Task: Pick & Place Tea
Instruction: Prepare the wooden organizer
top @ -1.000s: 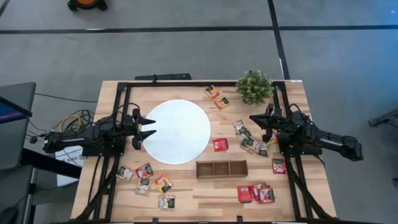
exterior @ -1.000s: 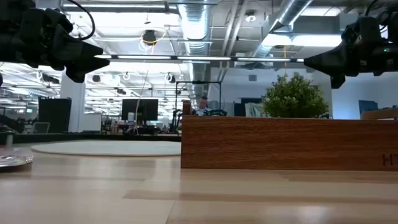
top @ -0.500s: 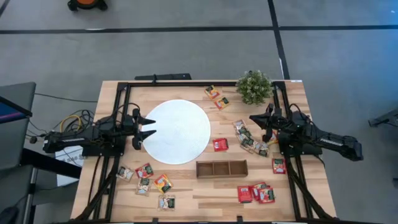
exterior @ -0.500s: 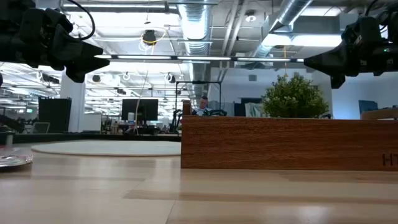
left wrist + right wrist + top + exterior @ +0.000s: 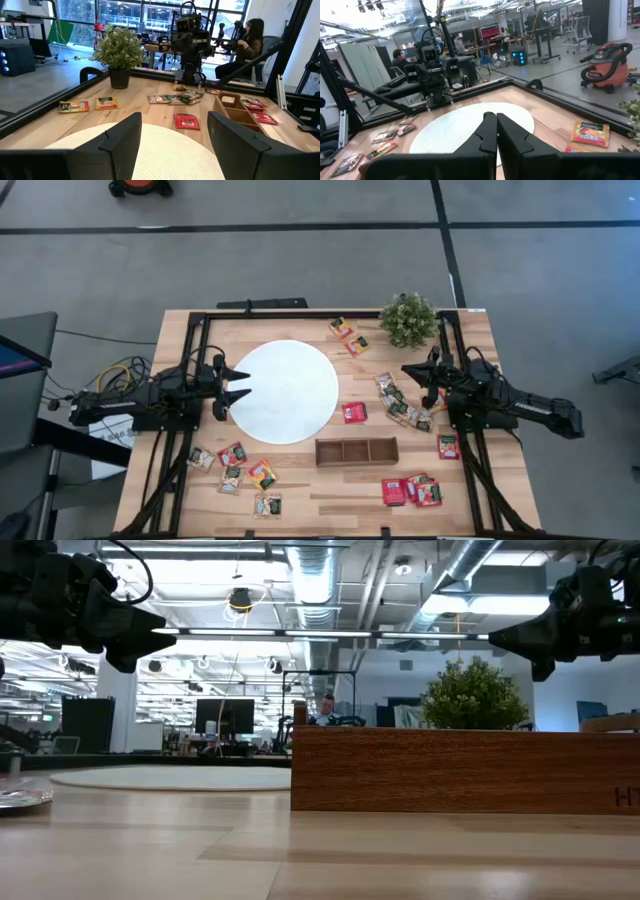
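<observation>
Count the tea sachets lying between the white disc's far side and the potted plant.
2. The far sachet lies close to the table's back edge; the near sachet sits just beside it, toward the potted plant. Nothing there looks hidden.

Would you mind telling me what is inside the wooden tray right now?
All three compartments of the tray look empty from above; no tea sachet lies in them. In the low view, its wooden wall hides the inside.

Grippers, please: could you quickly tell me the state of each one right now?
Left gripper: open, empty, at the white disc's edge.
Right gripper: closed, holding nothing.
</observation>
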`<action>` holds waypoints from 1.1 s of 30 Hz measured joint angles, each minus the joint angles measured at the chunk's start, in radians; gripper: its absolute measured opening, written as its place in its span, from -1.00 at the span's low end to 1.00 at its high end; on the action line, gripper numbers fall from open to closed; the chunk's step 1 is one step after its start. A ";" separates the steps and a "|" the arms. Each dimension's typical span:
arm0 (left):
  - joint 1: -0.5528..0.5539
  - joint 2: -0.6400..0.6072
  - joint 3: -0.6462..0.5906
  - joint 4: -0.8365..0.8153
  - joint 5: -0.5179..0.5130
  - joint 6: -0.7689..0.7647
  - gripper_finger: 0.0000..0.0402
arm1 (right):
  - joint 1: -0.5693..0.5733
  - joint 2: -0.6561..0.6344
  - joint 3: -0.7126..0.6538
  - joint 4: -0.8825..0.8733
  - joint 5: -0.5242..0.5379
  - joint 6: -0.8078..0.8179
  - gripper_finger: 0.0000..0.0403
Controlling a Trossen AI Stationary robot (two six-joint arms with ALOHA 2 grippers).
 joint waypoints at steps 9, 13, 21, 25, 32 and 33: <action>0.000 0.000 0.000 0.002 0.000 0.000 0.10 | 0.011 0.001 0.040 0.231 -0.056 0.034 -1.00; 0.000 0.000 0.000 0.004 0.000 0.000 0.10 | 0.093 0.059 0.129 0.240 -0.149 0.035 -1.00; 0.000 0.000 0.000 0.007 0.000 -0.069 0.10 | 0.322 0.542 0.386 0.082 0.018 -0.059 -1.00; 0.000 0.000 0.000 0.008 0.000 -0.101 0.10 | 0.413 0.824 0.585 -0.132 0.093 -0.081 -0.97; 0.000 0.000 0.000 0.009 0.000 -0.160 0.10 | 0.527 1.236 0.970 -0.590 0.101 -0.080 -0.58; 0.000 0.000 0.000 0.009 0.000 -0.163 0.10 | 0.541 1.285 1.019 -0.639 0.101 -0.080 -0.51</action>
